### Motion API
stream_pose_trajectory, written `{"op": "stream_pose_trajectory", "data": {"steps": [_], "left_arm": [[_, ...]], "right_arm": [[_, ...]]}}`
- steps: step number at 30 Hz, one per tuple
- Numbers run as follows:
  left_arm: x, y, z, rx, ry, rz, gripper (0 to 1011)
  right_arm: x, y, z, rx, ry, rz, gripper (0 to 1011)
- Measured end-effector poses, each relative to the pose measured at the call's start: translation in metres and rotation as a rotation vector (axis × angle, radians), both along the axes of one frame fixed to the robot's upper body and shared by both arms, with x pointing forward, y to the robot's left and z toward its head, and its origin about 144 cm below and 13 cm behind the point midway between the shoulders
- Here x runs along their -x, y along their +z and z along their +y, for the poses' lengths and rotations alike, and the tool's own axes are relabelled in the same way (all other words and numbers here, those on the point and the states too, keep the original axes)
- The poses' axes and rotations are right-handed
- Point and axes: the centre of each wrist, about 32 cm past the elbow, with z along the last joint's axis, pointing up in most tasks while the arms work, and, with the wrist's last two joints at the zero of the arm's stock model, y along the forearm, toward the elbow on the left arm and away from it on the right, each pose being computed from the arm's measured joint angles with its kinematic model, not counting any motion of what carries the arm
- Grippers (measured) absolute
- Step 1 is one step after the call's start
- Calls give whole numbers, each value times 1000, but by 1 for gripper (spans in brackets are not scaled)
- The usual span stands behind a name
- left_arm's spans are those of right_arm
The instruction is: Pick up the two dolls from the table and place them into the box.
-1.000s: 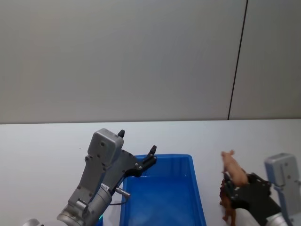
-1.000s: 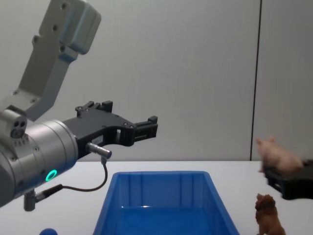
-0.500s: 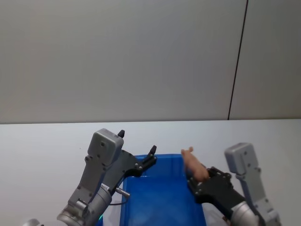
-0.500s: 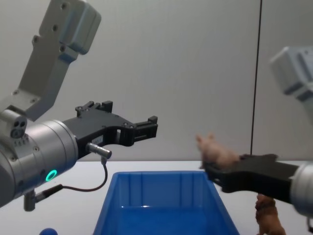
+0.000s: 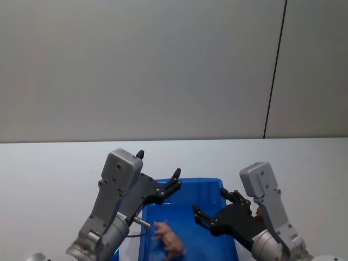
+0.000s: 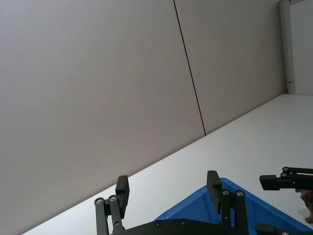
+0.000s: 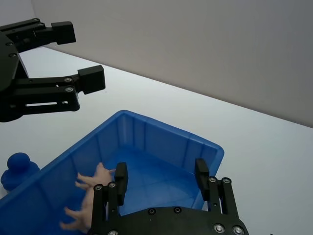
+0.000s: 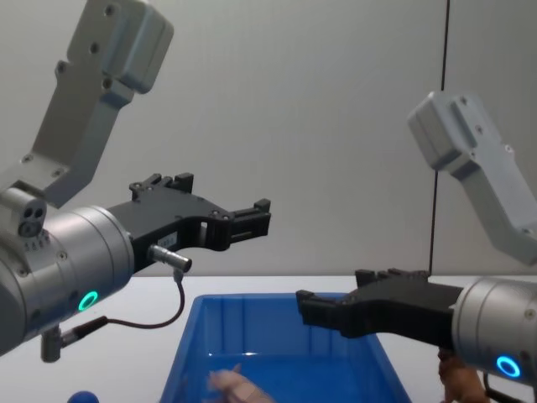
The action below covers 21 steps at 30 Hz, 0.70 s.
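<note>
Pink doll (image 5: 169,239) lies slantwise inside the box (image 5: 205,181).

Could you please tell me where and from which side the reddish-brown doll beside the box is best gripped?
The reddish-brown doll stands on the table right of the box, mostly hidden by the right arm. Likely best: lower the open right gripper from above and close across its flanks at mid-body, since it appears upright on its legs. The left gripper hovers open near the box.
</note>
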Motion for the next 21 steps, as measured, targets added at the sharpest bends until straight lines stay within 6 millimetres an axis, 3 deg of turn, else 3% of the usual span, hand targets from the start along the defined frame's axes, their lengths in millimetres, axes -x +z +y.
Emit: {"op": "stream_pose_trajectory", "data": {"steps": [8,21], "left_arm": [[0,0,0,0,0,0,1002],[0,0,0,0,0,0,1002]], "right_arm": [[2,-1,-3,10,-37,5,996],[20,-1,-18,27,-167,-8,1001]]}}
